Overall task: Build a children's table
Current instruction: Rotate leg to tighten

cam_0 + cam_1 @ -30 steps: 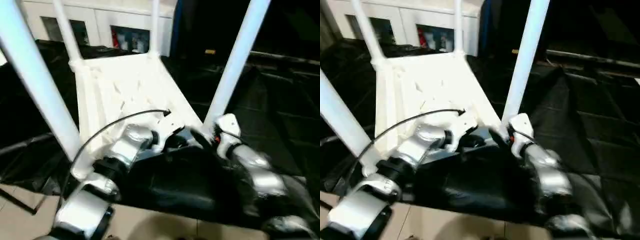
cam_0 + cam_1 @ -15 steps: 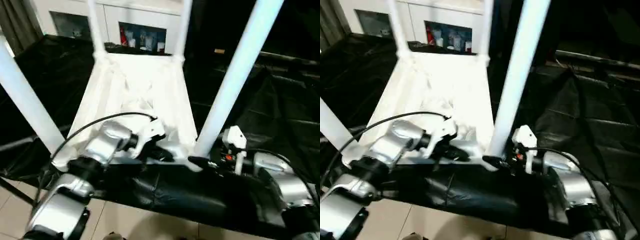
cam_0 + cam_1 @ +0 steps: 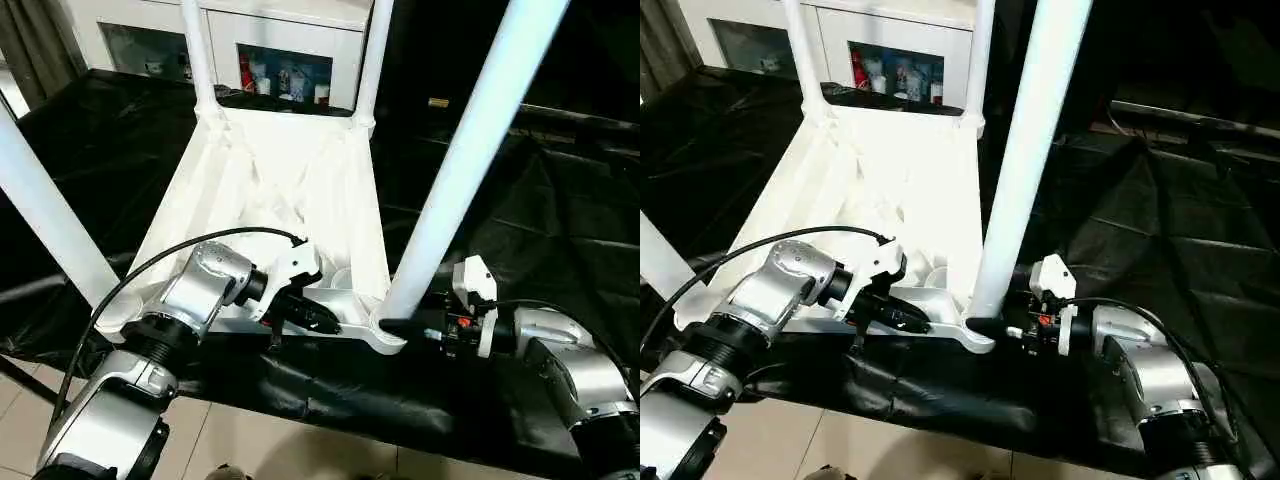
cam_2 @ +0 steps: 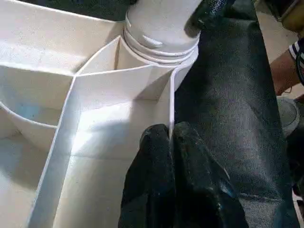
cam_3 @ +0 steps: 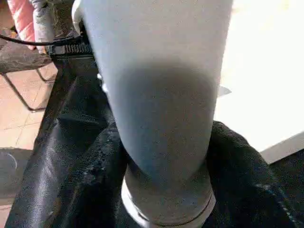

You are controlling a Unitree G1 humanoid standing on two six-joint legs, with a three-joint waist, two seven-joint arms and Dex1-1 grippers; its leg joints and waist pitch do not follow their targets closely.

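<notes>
Four legs stand up from the upturned table top on the black tabletop. My left hand pinches its rim; my right hand straddles the near leg, grip unclear. Squeezing off-centre could tip everything.

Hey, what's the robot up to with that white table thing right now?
It is assembling a children's table. The white top lies upside down on the black-draped work table, with four legs standing up from its corner sockets. The left gripper is shut on a thin rib at the near edge of the top. The right gripper has its fingers around the base of the near right leg.
</notes>
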